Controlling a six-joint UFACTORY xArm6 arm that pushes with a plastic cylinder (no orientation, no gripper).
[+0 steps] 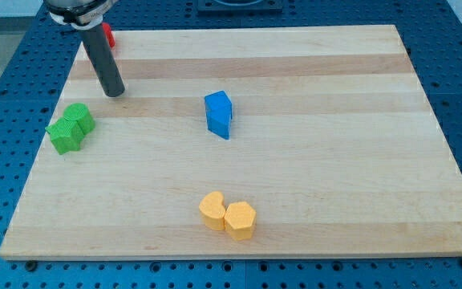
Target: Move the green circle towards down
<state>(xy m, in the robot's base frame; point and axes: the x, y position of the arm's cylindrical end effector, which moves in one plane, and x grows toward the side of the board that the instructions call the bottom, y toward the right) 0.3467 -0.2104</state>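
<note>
Two green blocks touch each other near the board's left edge. The upper right one, the green circle (79,118), looks rounded. The lower left one (64,136) looks star-shaped. My tip (115,93) rests on the board above and to the right of the green circle, a short gap away and not touching it. The dark rod slants up to the view's top left.
A blue block (219,114) stands near the board's middle. A yellow heart (212,210) and a yellow hexagon (240,219) touch each other near the bottom edge. A red block (110,36) shows partly behind the rod at the top left. The wooden board (335,160) lies on a blue perforated table.
</note>
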